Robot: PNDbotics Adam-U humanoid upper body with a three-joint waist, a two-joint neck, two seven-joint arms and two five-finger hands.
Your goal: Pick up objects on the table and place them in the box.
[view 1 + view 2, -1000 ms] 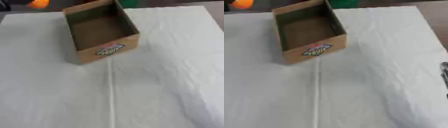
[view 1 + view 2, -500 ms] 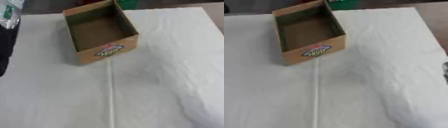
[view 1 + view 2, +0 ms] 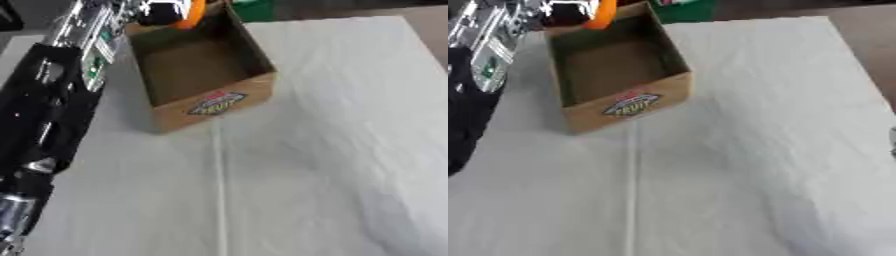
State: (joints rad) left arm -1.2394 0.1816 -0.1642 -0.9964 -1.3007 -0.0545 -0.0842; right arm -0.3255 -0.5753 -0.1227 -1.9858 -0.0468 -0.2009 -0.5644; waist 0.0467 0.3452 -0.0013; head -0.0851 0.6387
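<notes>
An open cardboard box (image 3: 210,102) with a fruit label on its front stands on the white cloth, its inside bare. My left arm (image 3: 48,100) reaches up the left side. My left hand (image 3: 157,10) is at the box's far left corner, fingers curled round a small orange object (image 3: 191,12) held just above the far rim. Only a dark sliver of my right hand (image 3: 892,136) shows at the right edge of the right eye view.
A green object (image 3: 680,7) lies behind the box at the far edge. The white cloth (image 3: 332,150) covers the table, with a crease running from the box toward me. Bare brown table (image 3: 433,25) shows at the far right.
My left arm has come in from the left and reached up to the box's far left corner. The orange object now sits in the hand at the box's rim. The view has hardly shifted.
</notes>
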